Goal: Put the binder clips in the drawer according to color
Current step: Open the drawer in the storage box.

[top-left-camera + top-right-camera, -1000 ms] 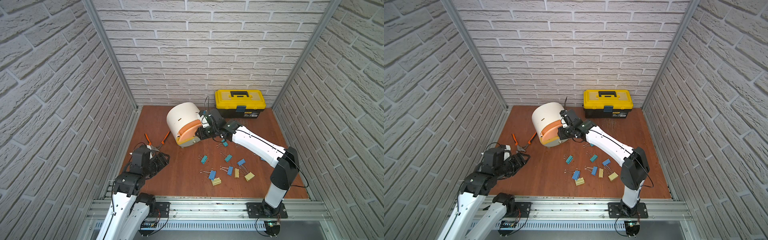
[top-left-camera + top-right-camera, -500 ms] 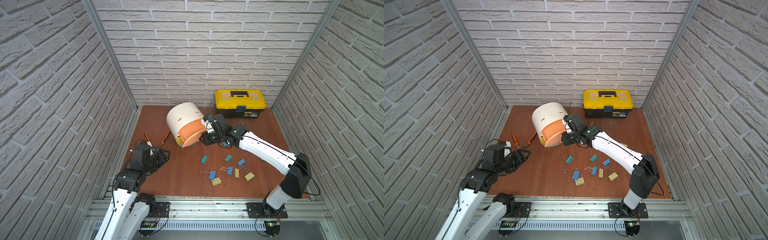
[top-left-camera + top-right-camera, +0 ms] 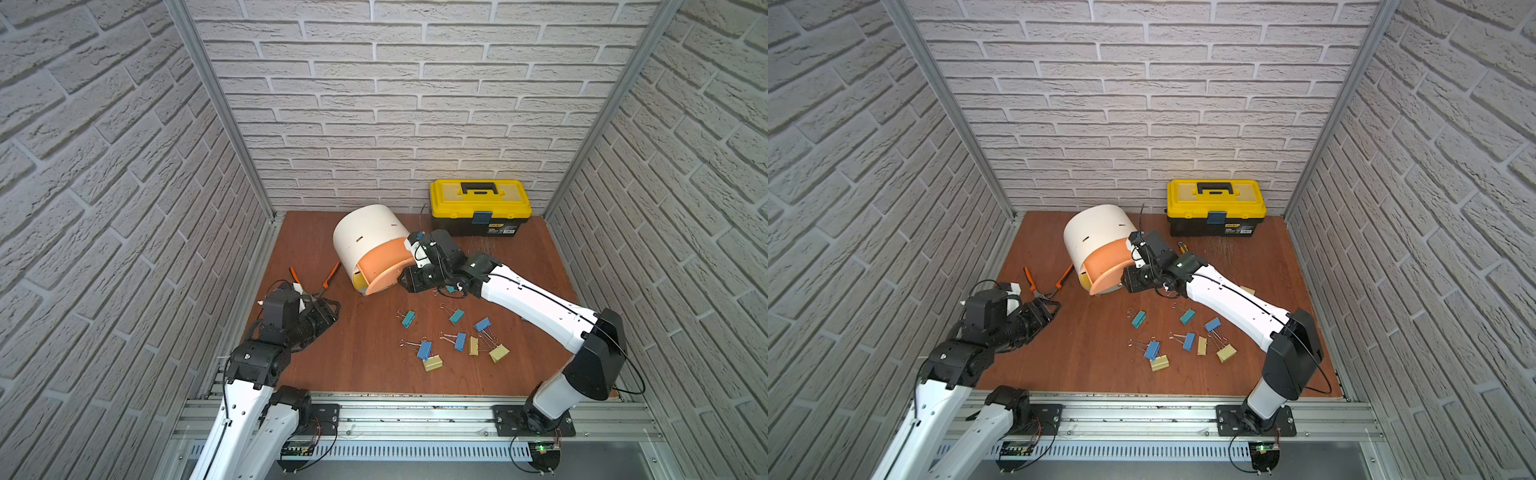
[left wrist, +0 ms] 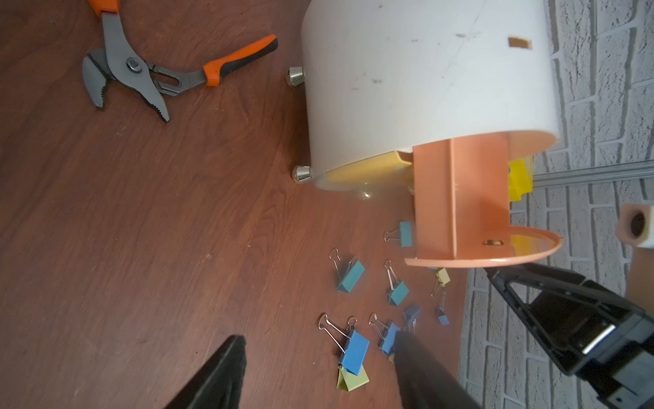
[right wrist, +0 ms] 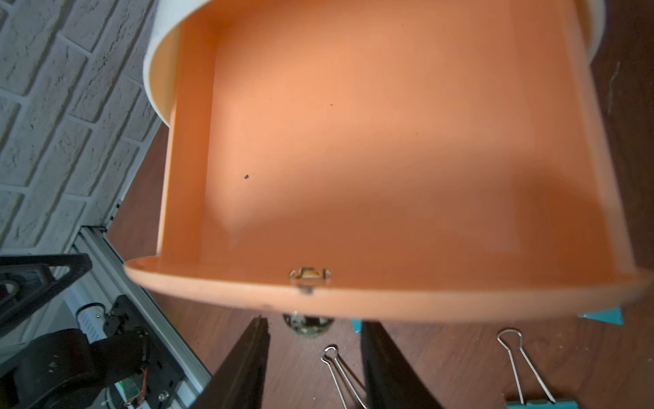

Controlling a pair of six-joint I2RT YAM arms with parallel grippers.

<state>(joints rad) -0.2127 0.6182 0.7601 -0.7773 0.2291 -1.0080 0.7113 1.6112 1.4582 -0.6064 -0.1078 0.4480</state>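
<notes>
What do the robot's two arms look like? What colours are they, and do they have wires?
Both arms have white shells with chunky black joints. The right arm carries a thin black cable along it that loops out near its elbow. The left arm looks the same. Each ends in a black tool with two pointed triangular fingers. Both bolt to black plates on a silver rail.

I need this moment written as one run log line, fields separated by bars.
peach drawer: pulled out, empty | right hand: open, at its knob | left hand: open, idle | binder clips: on floor
</notes>
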